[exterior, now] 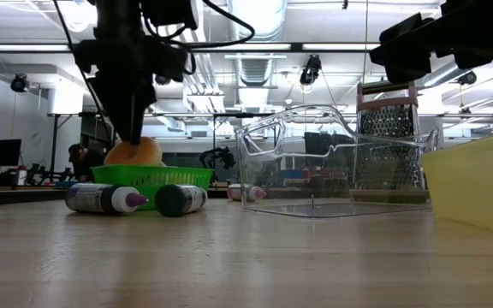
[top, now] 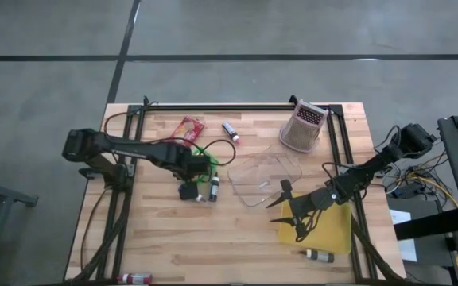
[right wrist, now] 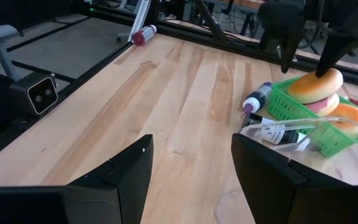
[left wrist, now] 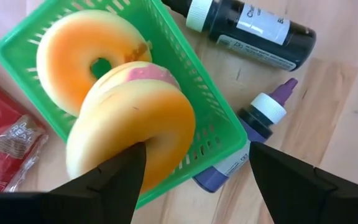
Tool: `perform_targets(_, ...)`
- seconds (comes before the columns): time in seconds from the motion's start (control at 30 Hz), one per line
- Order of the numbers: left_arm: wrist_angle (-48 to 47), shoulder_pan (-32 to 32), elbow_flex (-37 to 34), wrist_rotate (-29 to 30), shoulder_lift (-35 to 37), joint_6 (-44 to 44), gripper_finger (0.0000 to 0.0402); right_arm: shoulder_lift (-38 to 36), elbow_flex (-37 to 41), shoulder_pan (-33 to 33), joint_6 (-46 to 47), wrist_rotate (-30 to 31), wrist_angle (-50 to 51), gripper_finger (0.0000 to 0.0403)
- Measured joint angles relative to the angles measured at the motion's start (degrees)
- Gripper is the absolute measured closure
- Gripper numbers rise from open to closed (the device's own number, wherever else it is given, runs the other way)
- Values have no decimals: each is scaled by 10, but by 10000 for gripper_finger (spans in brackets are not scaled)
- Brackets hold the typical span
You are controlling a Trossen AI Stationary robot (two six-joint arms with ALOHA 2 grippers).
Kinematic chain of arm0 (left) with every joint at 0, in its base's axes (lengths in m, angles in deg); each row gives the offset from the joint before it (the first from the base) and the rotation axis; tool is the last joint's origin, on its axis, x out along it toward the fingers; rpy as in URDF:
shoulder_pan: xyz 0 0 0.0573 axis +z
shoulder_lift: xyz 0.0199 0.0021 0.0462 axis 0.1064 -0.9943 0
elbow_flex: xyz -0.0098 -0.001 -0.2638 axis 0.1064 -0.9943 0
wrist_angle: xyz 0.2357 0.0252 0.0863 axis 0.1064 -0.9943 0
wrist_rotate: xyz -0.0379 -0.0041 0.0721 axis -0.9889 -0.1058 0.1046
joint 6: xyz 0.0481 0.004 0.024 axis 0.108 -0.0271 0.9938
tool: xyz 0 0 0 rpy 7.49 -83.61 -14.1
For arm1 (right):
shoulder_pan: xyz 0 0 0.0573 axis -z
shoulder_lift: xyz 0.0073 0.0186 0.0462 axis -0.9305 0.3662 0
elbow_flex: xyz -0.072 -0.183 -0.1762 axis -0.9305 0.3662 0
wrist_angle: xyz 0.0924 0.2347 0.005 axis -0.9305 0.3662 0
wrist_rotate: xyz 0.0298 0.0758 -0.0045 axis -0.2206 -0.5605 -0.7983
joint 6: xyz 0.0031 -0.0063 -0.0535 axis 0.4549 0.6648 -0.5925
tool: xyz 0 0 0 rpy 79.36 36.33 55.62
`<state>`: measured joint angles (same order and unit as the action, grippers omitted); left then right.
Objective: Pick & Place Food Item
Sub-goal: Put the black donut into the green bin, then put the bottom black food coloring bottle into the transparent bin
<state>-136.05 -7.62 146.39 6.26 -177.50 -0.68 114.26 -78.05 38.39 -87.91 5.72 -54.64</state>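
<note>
1. Left gripper (left wrist: 191, 171) spread wide over my green basket (left wrist: 207, 115); one finger (left wrist: 114, 177) touches the upper donut (left wrist: 132, 127), nothing grasped.
2. Right gripper (right wrist: 191, 174) open, empty, above the yellow board (top: 320, 230).
3. Wooden table (top: 165, 238); bottles (left wrist: 253, 28) beside basket.
4. Donut: orange, glazed, stacked tilted on another inside basket.

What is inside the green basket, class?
The green basket holds two orange ring-shaped doughnuts, the nearer one with a pink layer. The open left gripper straddles it. The basket floor beneath them is covered.
</note>
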Motion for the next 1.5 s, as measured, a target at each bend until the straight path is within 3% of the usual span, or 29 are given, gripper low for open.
perform_targets(0.3, -2, -5, -1, 13, 45, -9, 113, 0, 1, 0, 0, 0, 0, 188)
perform_targets(0.57, 21, -44, -2, 148, 122, -27, 113, 0, 2, 0, -2, 2, -2, 188)
perform_targets(0.8, 94, -109, -14, 227, 183, -32, 113, 0, 2, 0, -2, 7, -10, 188)
perform_targets(1.0, 189, -164, -63, 293, 216, 3, 113, 0, 2, 0, -24, 10, -43, 188)
perform_targets(1.23, 358, -203, -160, 294, 257, 82, 113, 0, 1, 0, -47, 10, -80, 188)
perform_targets(1.5, 522, -205, -302, 294, 347, 130, 113, -14, -3, 2, -68, 6, -85, 188)
